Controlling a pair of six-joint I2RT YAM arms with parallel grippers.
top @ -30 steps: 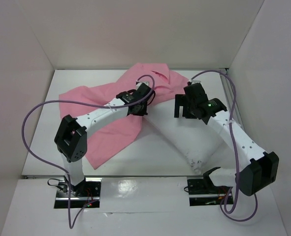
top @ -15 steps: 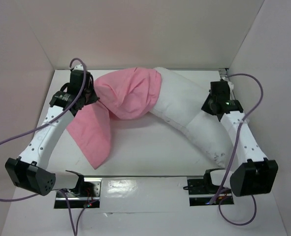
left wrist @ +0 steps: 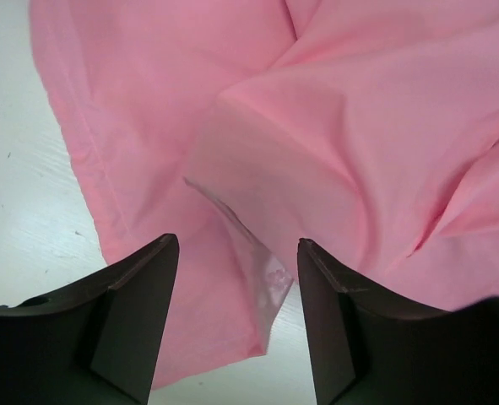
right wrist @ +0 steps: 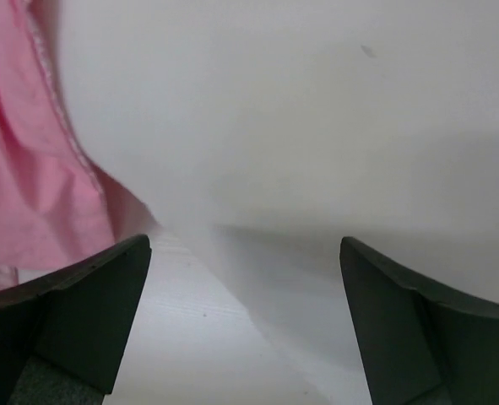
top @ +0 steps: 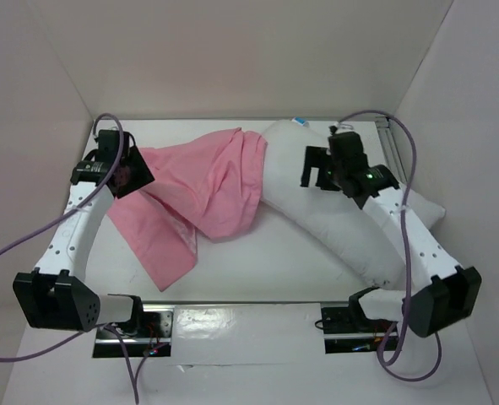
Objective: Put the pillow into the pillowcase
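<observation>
White walls (top: 232,59) close in a white tabletop (top: 266,261) on three sides, seen from above.

The pillow (top: 333,224) lies slantwise across the right half of the tabletop, from the far middle down toward the near right corner. It is bent and rumpled. Most of it is bare and white.

The pillowcase (top: 207,181) is pink and crumpled, spread over the left half of the tabletop. Its right part covers the pillow's far left end. One flap trails toward the near edge. Whether the pillow's end sits inside the sack or only under it cannot be told.

The left gripper (top: 129,175) is at the pillowcase's far left edge, near the left wall. In the wrist view its fingers (left wrist: 139,304) stand apart with pink folds (left wrist: 359,126) and a hem below them, and nothing is pinched.

The right gripper (top: 311,173) is above the pillow's far part, just right of the pink cloth. Its fingers (right wrist: 89,312) are spread wide and hold nothing. Beyond them are the white pillow (right wrist: 317,126) and the pink hem (right wrist: 29,186).
</observation>
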